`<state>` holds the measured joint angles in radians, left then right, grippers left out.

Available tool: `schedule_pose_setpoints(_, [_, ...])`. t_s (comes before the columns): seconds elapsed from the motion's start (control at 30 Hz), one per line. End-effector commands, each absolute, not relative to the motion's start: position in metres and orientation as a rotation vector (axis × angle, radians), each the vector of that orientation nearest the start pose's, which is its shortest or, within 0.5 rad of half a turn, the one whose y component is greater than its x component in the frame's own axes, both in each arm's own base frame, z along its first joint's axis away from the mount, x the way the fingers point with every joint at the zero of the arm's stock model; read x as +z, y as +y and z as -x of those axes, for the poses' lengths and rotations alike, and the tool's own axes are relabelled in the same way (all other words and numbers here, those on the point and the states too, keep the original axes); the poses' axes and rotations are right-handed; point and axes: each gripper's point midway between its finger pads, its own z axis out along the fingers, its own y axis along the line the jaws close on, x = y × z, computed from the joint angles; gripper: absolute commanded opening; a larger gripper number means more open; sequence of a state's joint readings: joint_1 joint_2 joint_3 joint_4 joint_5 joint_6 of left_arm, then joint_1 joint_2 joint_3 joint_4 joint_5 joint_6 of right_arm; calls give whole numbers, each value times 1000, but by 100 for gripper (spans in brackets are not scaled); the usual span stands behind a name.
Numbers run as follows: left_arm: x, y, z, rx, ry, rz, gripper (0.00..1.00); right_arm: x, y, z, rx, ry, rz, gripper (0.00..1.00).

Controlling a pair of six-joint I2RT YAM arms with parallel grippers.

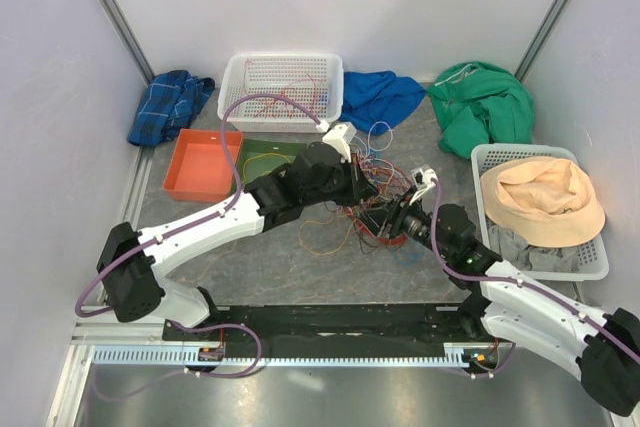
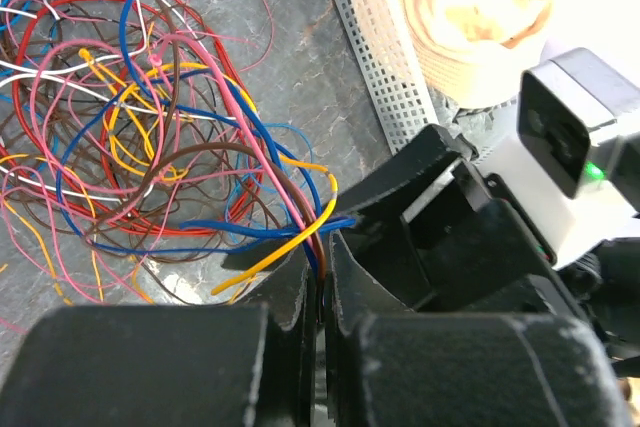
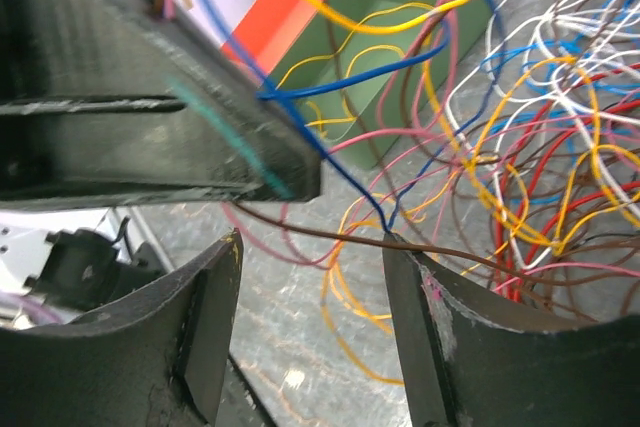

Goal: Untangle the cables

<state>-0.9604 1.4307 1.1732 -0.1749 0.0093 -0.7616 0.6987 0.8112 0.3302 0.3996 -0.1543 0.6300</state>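
Here, one tangle of cables (image 2: 150,117), left claw (image 2: 320,257) tight on several, right claw (image 3: 312,247) wide.

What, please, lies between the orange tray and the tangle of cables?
The green tray lies there, beside the orange tray, with the left arm over its near edge, reaching towards the cables; the top view shows this.

Bright, even overhead light, with soft shadows under both arms (image 1: 200,227). Beyond the left gripper (image 2: 322,265) the peach hat (image 2: 478,7) burns out to white; at the right gripper (image 3: 310,292) the near fingers (image 3: 200,347) blur, the cables (image 3: 505,202) ahead reading sharper
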Motion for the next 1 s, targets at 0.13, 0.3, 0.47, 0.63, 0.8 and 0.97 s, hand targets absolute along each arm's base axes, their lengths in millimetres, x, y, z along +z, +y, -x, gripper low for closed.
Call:
schedule_pose_setpoints(0.13, [263,-395,-232,-1171,2115,-195,2,222,247,-232,1099,1616,143,27])
schedule_pose_setpoints(0.3, [258,-384,-229,-1112,2100,-261,3,251,226,-231,1011,1552,127,0])
schedule_pose_setpoints(0.47, [250,-340,-243,-838,2113,-222,43,278,182,-240,759,1646,8,0])
schedule_pose_setpoints(0.63, [234,-298,-248,-609,2140,-226,59,296,149,-239,591,1708,-60,0])
schedule_pose_setpoints(0.8, [230,-280,-243,-570,2138,-206,63,325,138,-238,557,1684,-82,0])
schedule_pose_setpoints(0.97, [242,-286,-236,-688,2050,-243,61,343,141,-237,579,1681,-82,0])
